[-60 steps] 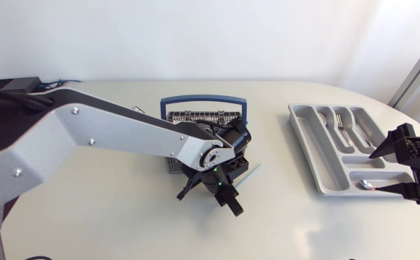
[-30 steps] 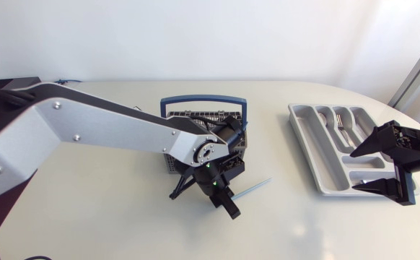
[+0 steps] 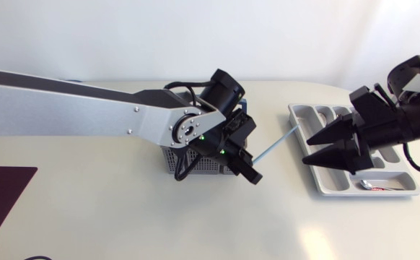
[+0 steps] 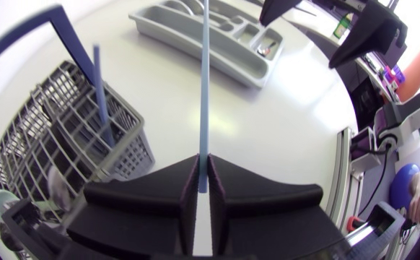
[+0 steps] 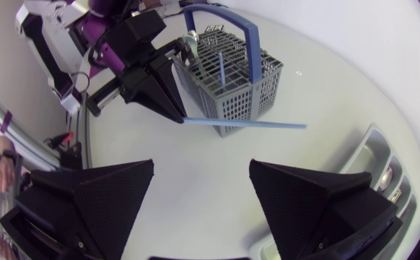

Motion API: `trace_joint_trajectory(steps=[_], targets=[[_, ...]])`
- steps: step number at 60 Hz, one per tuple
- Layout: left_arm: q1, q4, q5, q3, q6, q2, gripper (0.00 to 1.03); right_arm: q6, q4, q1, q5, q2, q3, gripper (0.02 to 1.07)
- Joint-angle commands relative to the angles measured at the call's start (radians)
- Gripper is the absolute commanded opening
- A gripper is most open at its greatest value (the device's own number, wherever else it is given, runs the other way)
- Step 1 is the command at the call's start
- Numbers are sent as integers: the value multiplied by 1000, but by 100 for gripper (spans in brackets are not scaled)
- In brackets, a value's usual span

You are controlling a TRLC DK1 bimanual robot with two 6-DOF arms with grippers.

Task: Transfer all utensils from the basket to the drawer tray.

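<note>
Head view: the grey basket (image 3: 199, 167) stands mid-counter (image 3: 123, 209), largely covered by my left arm. My left jaws are clamped on a thin light-blue rod (image 3: 275, 144), which is clear of the basket with its far end near the drawer tray (image 3: 340, 189). Both wrist views, unlike the head view, show a second blue rod (image 4: 102, 101) upright in the basket. A spoon (image 3: 372, 185) lies in the tray's crosswise compartment. My right jaws stand wide, holding nothing, above the tray.
</note>
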Motion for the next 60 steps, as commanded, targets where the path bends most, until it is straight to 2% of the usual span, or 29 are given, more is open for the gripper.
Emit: trace_joint_trajectory(steps=[1, 7, 13, 19, 25, 27, 33, 36, 46, 51, 60], targets=[[13, 67, 9, -46, -59, -61, 4, 181, -15, 27, -49, 78, 72, 95], [14, 167, 9, -76, -99, -95, 4, 293, -21, 38, -125, 175, 154, 103], [14, 233, 0, -93, -131, -112, 4, 345, -30, 55, -209, 256, 223, 103], [14, 279, -34, -104, -143, -115, 4, 409, -24, 102, -241, 318, 284, 101], [10, 323, -77, -119, -148, -120, 4, 504, 40, 134, -276, 330, 304, 87], [10, 339, -92, -124, -149, -121, 4, 535, 71, 142, -279, 327, 303, 79], [17, 389, -118, -147, -160, -132, 4, 701, 218, 153, -276, 319, 293, 48], [20, 412, -137, -156, -169, -137, 4, 747, 266, 162, -266, 319, 290, 38], [20, 440, -158, -168, -175, -147, 4, 834, 364, 182, -249, 302, 260, 12], [20, 451, -164, -176, -178, -152, 4, 868, 404, 191, -240, 290, 243, 7], [17, 478, -201, -194, -178, -167, 27, 874, 405, 196, -235, 282, 229, 7]])
